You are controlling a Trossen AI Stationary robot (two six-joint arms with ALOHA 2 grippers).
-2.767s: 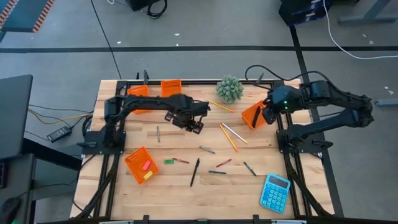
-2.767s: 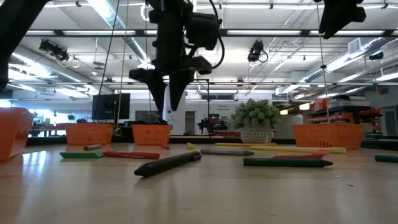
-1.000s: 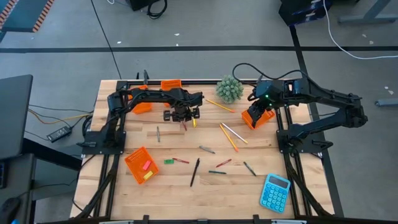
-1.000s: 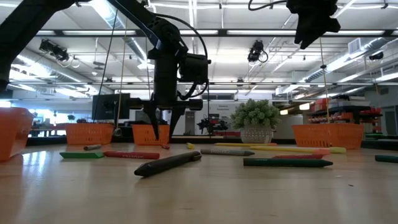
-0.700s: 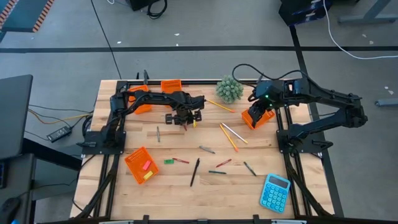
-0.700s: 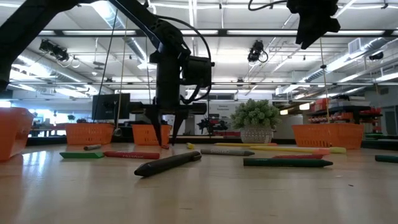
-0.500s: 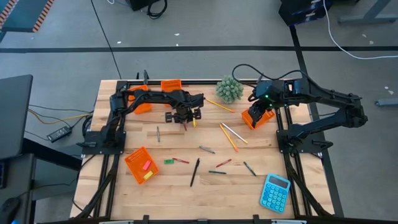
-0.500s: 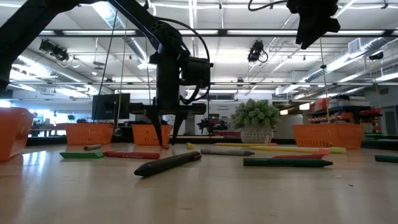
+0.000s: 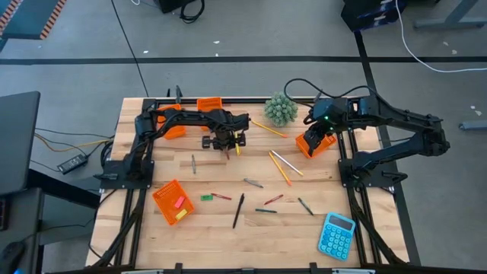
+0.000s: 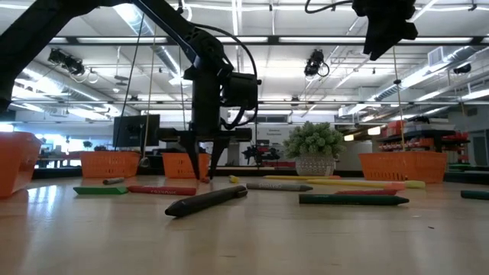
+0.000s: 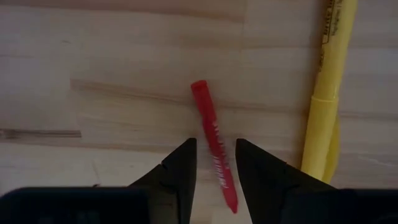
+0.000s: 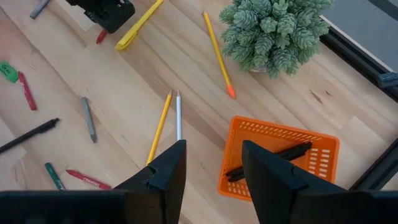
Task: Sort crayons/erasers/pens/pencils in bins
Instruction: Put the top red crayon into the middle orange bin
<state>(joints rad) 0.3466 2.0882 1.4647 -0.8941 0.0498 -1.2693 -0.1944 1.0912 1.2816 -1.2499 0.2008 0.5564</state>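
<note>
Here the left gripper [image 11: 212, 163] stands spread astride the red crayon [image 11: 214, 144] on the worktop [image 11: 93, 74], the crayon's long axis running between its jaws.

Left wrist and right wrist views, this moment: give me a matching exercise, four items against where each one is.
Items:
1. red crayon
2. black pens
3. yellow marker
4. plant

Places:
A. inside the orange bin under the right gripper
B. flat on the wood between the fingers of the left gripper
C. upright on the table by the far edge
D. flat on the wood beside the red crayon, outside the fingers

Pairs: 1-B, 2-A, 3-D, 4-C
</note>
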